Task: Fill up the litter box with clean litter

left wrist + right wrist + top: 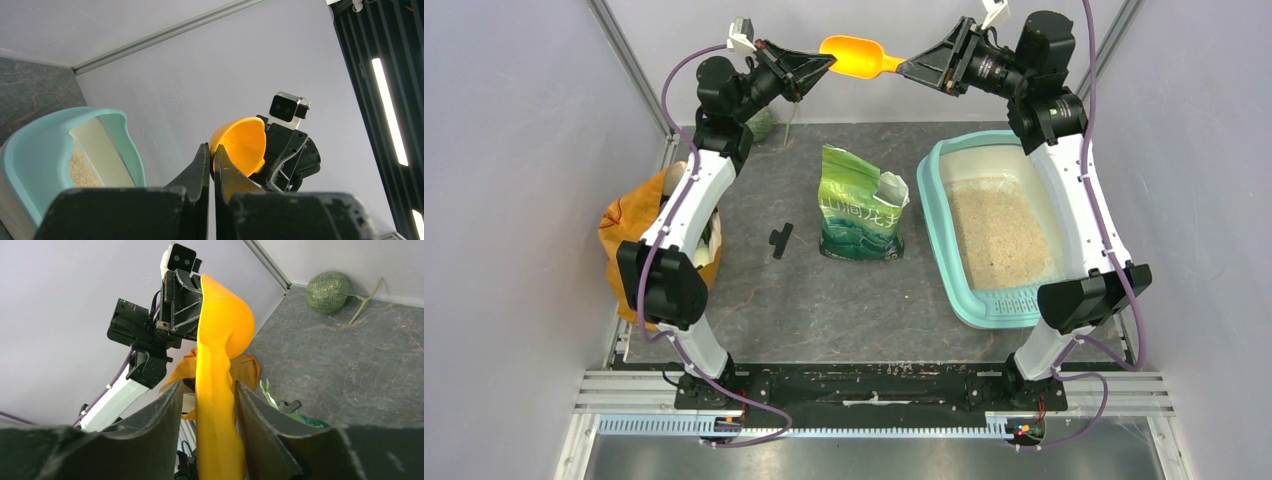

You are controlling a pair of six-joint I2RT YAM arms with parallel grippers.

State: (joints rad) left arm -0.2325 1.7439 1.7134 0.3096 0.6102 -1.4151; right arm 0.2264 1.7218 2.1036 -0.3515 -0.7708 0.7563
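While the orange scoop (856,55) hung in the air between my two claws at the far end of the table, I judged this a handover, and it wanted care. My left claw (829,62) had its jaws almost together. In its wrist view the rim of the scoop's bowl sat right at the tips, so I took it to be pinched there. That was a thin purchase. One claw ought to clamp firmly before the other lets go, and the handle makes the better hold. Below, the green pouch (861,205) sat mid-table. Its white lettering ran large across its front, and I saw no other writing. To its right lay the litter box (936,190), the clean litter (999,235) covering part of its floor. My right claw (906,68) straddled the handle, jaws narrowly apart, and whether they gripped it I could not tell.
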